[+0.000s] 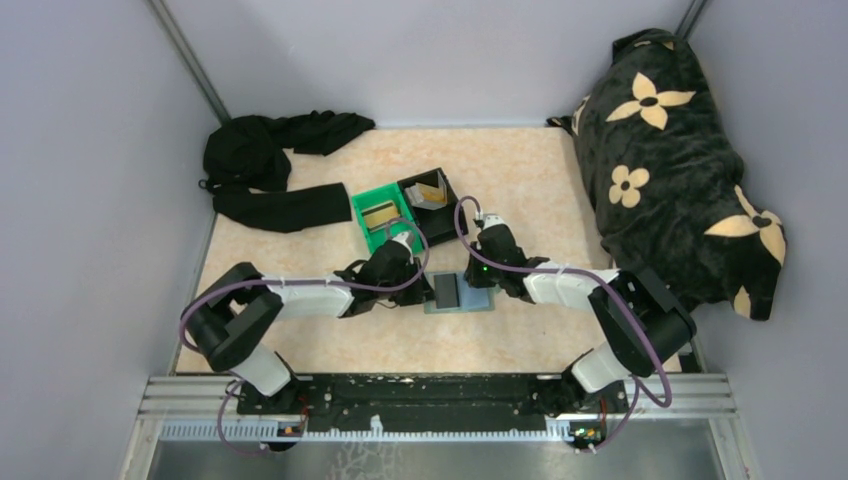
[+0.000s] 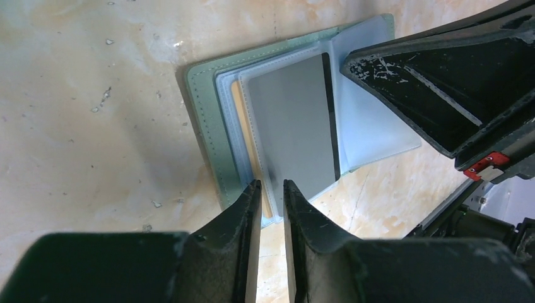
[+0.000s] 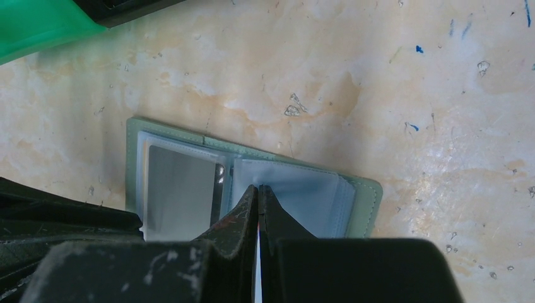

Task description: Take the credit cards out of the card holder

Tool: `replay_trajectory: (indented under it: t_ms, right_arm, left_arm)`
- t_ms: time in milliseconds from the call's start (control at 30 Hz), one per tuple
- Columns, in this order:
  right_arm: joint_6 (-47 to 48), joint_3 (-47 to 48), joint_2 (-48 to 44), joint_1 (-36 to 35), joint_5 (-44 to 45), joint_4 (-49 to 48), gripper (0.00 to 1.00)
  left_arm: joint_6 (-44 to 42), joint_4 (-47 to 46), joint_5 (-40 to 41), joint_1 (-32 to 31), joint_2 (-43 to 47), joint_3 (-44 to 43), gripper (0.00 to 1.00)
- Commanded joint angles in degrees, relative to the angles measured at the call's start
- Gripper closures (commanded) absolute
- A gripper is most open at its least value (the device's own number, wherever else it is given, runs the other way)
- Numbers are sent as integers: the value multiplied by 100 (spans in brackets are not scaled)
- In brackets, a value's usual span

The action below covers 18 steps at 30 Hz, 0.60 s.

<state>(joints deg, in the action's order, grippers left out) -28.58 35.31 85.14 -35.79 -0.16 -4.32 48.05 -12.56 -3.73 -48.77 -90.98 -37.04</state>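
Left hand (image 2: pixel 270 189) sits low at the bottom edge of its own view with its jaws a narrow slit apart. Its tips reach the near edge of the open card holder (image 2: pixel 205 107), right at the corner of the grey card (image 2: pixel 290 126). Nothing looks pinched between them.

Right hand (image 3: pixel 259 189) has its jaws pressed together. Their tips rest on the clear sleeve of the other panel, seemingly pinning the holder flat to the surface (image 2: pixel 94 126).

The holder lies open in the middle of the overhead view, between the two hands. The grey card with the dark stripe is in a clear pocket, and a tan card (image 2: pixel 238 104) peeks out beneath it toward the left of the frame.

The step in hand looks like getting a grip on the grey card's free edge. To do it well, the jaws should close on the card alone, not on the sleeve. The pull should run straight along the pocket while the other hand keeps the holder from sliding. A tilted pull would likely drag the whole holder along.

Up the frame in the overhead view, the green bin (image 1: pixel 372 236) and the black bin (image 1: pixel 445 210) each hold something tan, probably cards.
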Motion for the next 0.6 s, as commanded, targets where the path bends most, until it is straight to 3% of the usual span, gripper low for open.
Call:
replay_trajectory:
  t_ms: [0,233,567]
  right_arm:
    - [54,-129,266,-49,83,239,100]
    - [48,-156,272,-50,63,214,100]
    - [0,-199,442,-52,-45,76,100]
  left_arm:
    - [-5,-236,-236,64,-130,-83,74]
    - [38,-391,-508,128,-370,-108,65]
    - [85,-459,-868,149,-267,-301,64]
